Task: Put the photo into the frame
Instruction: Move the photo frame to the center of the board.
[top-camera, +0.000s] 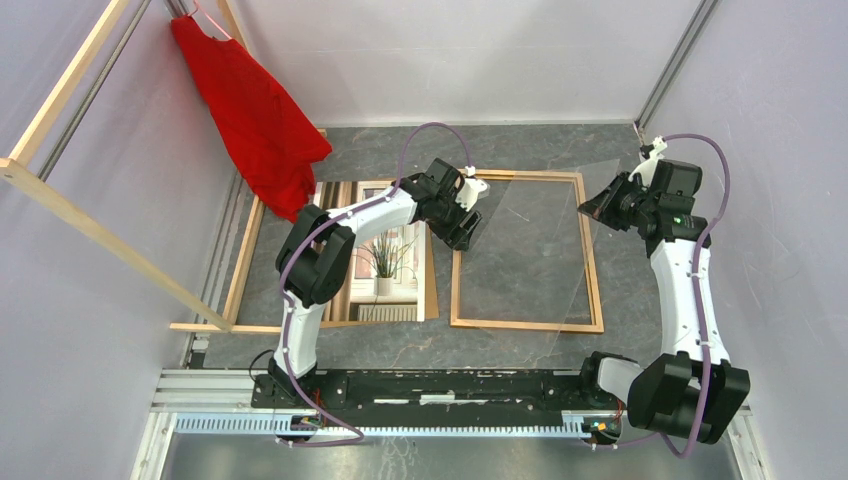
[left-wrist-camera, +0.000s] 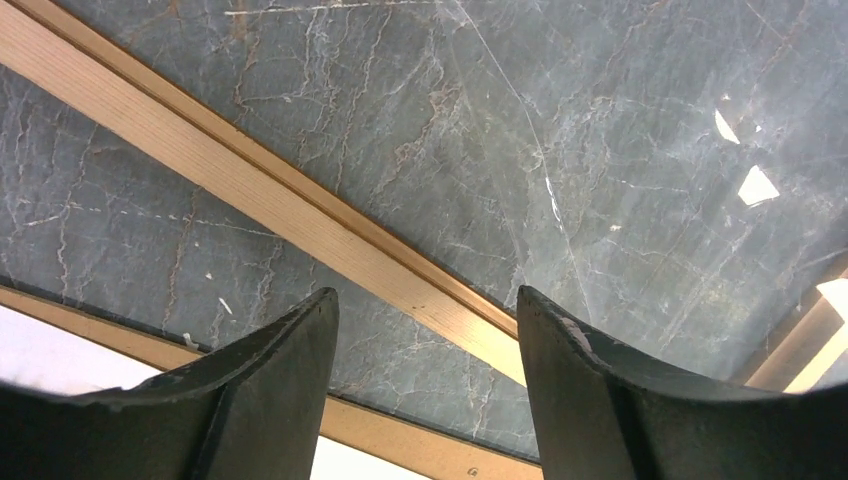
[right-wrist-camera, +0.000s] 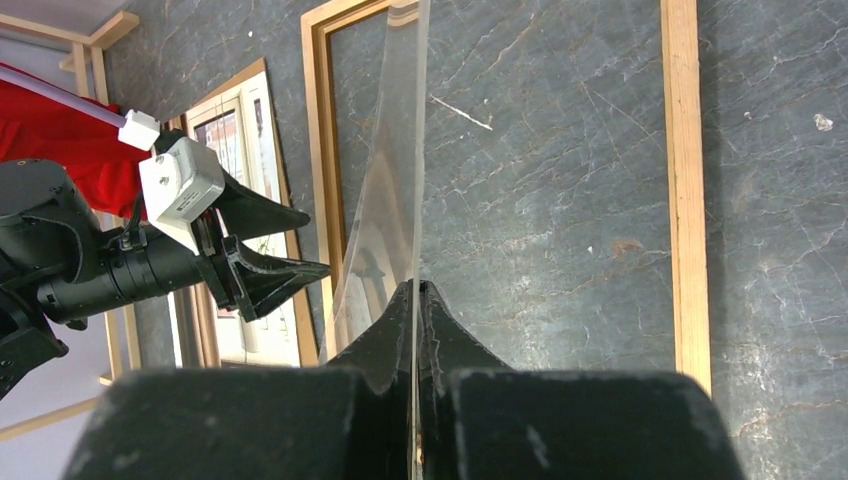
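The frame (top-camera: 520, 324) lies flat and empty on the grey table, right of centre. The photo (top-camera: 385, 262) lies flat to its left on a brown backing board (top-camera: 431, 285), partly hidden by my left arm. My left gripper (top-camera: 462, 225) is open and empty, hovering over the frame's left rail (left-wrist-camera: 300, 215); its jaws stand wide apart (left-wrist-camera: 425, 295). My right gripper (top-camera: 598, 207) is shut on the edge of a clear transparent sheet (top-camera: 545, 240), held tilted above the frame. In the right wrist view the sheet (right-wrist-camera: 395, 180) runs edge-on from the closed gripper (right-wrist-camera: 416, 290).
A red cloth (top-camera: 262, 120) hangs at the back left from a pale wooden slat rack (top-camera: 90, 230), whose base rail (top-camera: 243, 262) runs beside the backing board. Grey walls close in both sides. A metal rail (top-camera: 430, 400) lines the near edge.
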